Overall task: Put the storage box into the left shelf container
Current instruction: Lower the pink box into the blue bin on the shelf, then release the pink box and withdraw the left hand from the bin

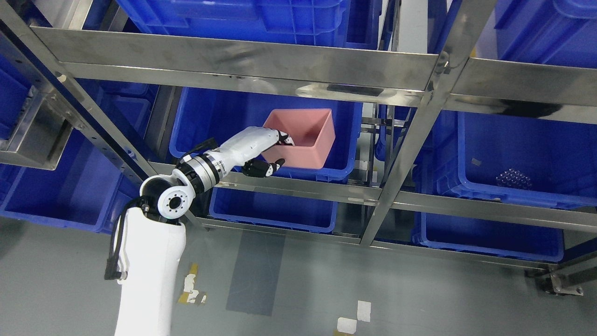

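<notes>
A pink open-topped storage box point(308, 137) is held over the blue container point(219, 119) on the middle shelf, left of the steel upright. My left hand point(274, 151) is shut on the box's near left wall, fingers point(285, 138) hooked over the rim and the thumb point(268, 168) pressed under its outer side. The box tilts slightly and its bottom hides part of the container's front wall. My left arm rises from the lower left. The right arm does not show.
A steel shelf frame point(242, 63) crosses above the hand; a slanted upright point(410, 140) stands just right of the box. More blue containers point(513, 158) fill the right, lower and upper bays. Grey floor point(298, 289) lies below.
</notes>
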